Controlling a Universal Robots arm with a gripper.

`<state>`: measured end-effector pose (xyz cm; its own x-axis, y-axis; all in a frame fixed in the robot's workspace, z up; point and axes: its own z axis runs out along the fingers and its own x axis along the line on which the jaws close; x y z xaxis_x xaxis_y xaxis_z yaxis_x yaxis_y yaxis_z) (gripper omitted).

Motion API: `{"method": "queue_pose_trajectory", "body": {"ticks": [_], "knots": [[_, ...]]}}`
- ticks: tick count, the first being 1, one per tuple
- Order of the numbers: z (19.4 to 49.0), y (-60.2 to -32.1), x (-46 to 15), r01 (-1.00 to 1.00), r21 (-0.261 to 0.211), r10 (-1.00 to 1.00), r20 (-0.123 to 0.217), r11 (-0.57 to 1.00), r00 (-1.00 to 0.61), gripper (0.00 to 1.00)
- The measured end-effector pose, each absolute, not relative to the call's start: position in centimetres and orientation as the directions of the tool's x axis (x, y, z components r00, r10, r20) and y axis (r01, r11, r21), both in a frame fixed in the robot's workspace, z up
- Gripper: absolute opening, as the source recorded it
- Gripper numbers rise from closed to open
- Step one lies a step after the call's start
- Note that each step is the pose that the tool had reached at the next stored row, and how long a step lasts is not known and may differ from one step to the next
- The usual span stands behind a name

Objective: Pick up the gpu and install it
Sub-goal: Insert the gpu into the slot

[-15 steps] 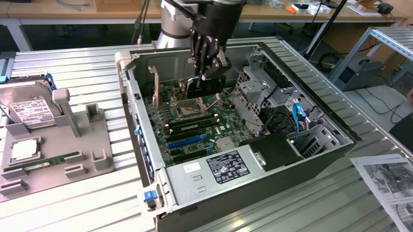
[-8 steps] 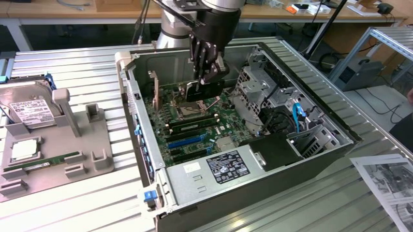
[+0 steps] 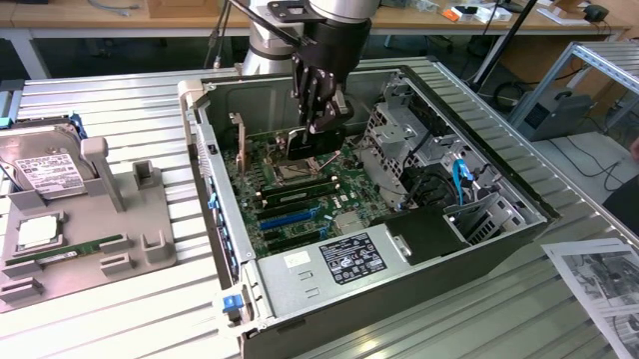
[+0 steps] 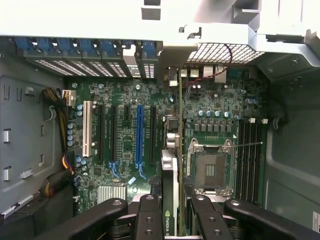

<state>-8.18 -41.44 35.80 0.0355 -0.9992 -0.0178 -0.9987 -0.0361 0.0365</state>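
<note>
Edgewise, the hand [image 4: 173, 212] holds the gpu [image 4: 170, 167] above the motherboard [image 4: 125, 130].

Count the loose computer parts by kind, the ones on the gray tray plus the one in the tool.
hard drive: 1
cpu: 1
memory stick: 1
gpu, gripped in the tool: 1
Total: 4

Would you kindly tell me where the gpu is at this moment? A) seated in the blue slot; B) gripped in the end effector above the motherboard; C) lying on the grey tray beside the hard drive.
B: the end effector grips the gpu edge-on over the motherboard, while the blue slot stands empty.
</note>
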Motion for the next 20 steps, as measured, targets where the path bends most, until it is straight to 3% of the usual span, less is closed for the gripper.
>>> {"method": "queue_pose_trajectory", "body": {"ticks": [20], "knots": [[35.76,-41.93,-8.17,-0.999,0.036,-1.000,-0.018,-0.014,0.013,0.27]]}}
